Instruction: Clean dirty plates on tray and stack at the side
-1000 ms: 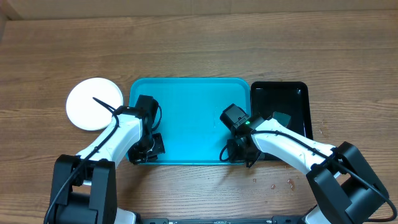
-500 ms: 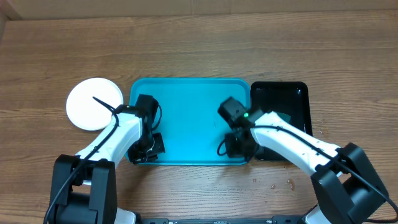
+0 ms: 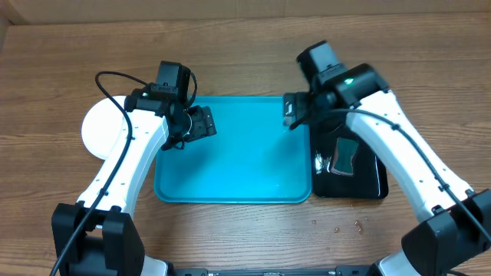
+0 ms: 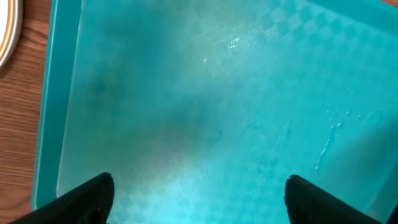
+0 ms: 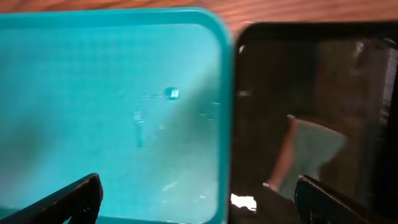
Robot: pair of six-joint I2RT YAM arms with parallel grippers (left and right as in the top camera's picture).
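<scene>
The wooden bench [image 3: 245, 54] carries everything, and the turquoise tray [image 3: 230, 165] lies at its middle, its floor marked with thin wet streaks and a few droplets. Touching the tray's right rim, or nearly so, sits a smaller glossy black tray [image 3: 370, 184]. Off the tray's left side, on bare wood, rests a white plate [image 3: 100, 132], partly covered by the left arm. The left wrist view catches a sliver of its rim with a yellowish band, but I cannot tell whether more plates lie beneath it. The left tool [image 3: 201, 124] hangs over the tray's far left corner with its fingers spread wide, gripping nothing. The right tool [image 3: 295, 112] hangs over the tray's far right corner, also spread wide and unladen. A grey-green pad [image 3: 345, 156] lies inside the black tray. Small water drops [image 3: 337, 228] dot the wood just off the tray's near right corner.
</scene>
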